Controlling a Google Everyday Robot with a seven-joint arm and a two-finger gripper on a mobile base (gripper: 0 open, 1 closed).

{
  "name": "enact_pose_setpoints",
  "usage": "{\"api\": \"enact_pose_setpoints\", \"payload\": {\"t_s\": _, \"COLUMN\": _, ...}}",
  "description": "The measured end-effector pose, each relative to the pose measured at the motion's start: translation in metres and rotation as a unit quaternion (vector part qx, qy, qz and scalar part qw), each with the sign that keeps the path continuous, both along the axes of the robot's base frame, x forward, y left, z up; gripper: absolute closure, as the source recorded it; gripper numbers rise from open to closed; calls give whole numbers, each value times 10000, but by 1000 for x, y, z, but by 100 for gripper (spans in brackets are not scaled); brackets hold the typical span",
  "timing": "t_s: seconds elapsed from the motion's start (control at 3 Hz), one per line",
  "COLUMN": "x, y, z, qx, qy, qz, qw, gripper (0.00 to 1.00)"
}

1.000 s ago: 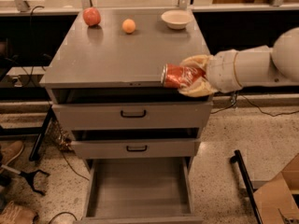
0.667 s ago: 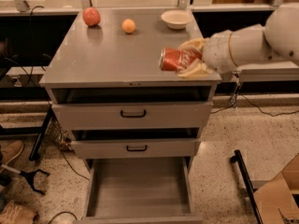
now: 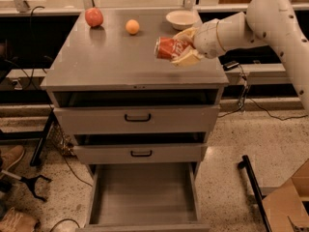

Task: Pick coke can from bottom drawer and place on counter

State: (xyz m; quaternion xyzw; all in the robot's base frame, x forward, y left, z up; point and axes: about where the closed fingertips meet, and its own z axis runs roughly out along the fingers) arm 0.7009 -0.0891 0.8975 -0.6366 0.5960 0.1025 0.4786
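Note:
My gripper (image 3: 182,47) is shut on the coke can (image 3: 169,48), a red can held on its side with its silvery end pointing left. It hangs just above the right part of the grey counter (image 3: 111,62); I cannot tell whether the can touches the surface. The white arm reaches in from the upper right. The bottom drawer (image 3: 144,197) is pulled open below, and its grey floor is bare.
A red apple (image 3: 94,17) and a small orange fruit (image 3: 132,26) sit at the back of the counter. A white bowl (image 3: 180,18) stands at the back right, just behind my gripper. Two upper drawers with black handles (image 3: 137,117) are slightly ajar. A cardboard box (image 3: 289,202) is at the lower right.
My gripper has carried the coke can up from the counter's front right edge, and back and left over the counter top.

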Motion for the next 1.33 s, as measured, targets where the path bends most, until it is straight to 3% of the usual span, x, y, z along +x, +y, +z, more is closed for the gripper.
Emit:
{"api": "enact_pose_setpoints", "payload": {"t_s": 0.67, "x": 39, "y": 18, "z": -22, "qx": 120, "qy": 284, "qz": 153, "qw": 9994, "gripper": 58}}
{"api": "enact_pose_setpoints", "payload": {"t_s": 1.0, "x": 49, "y": 24, "z": -32, "qx": 186, "qy": 389, "qz": 248, "qw": 9988, "gripper": 27}}
{"api": "enact_pose_setpoints", "payload": {"t_s": 1.33, "x": 53, "y": 26, "z": -36, "qx": 219, "qy": 445, "qz": 291, "qw": 9983, "gripper": 4}}
